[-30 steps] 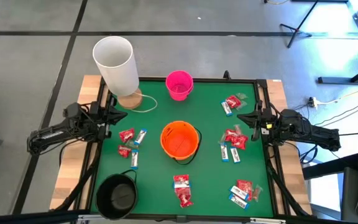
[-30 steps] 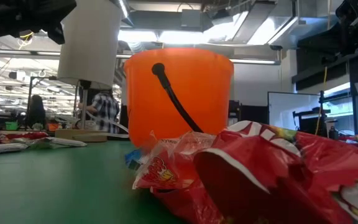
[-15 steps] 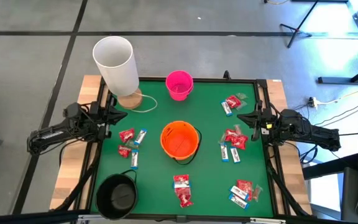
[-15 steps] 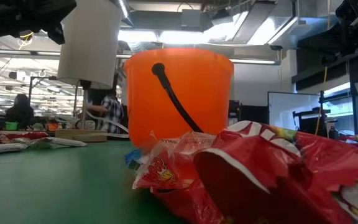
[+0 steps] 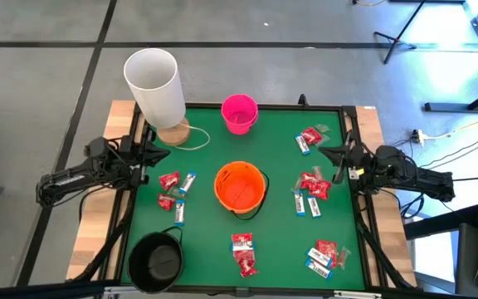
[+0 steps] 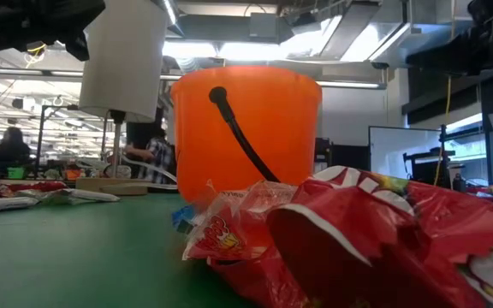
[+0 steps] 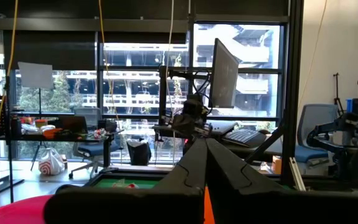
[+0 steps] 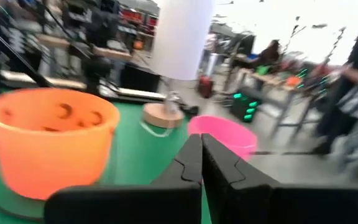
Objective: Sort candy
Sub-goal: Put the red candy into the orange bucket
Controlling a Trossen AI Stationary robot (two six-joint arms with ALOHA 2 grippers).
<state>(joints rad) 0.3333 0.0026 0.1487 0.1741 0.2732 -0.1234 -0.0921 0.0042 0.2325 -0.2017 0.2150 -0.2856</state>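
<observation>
Candy lies in several small heaps on the green mat: red crinkly packets with white-and-blue bars at the right [image 5: 314, 184], far right [image 5: 309, 139], near right [image 5: 325, 256], near middle [image 5: 242, 253] and left [image 5: 173, 183]. In the low view, red packets [image 6: 358, 239] fill the foreground. My left gripper [image 5: 163, 152] [image 7: 205, 142] is shut and hovers at the mat's left edge, beyond the left heap. My right gripper [image 5: 322, 150] [image 8: 201, 138] is shut and hovers at the right edge, between the two right-hand heaps. Neither touches anything.
An orange bucket [image 5: 240, 187] with a black handle stands mid-mat, a pink bucket [image 5: 239, 114] at the far edge, and a black bucket [image 5: 156, 262] at the near left corner. A tall white cylinder [image 5: 154, 87] stands on a round wooden base at the far left. People show beyond the table.
My right gripper has swung a little toward the table's far edge, staying shut; its wrist view is blurred by the motion. The candy and the buckets have stayed where they were.
</observation>
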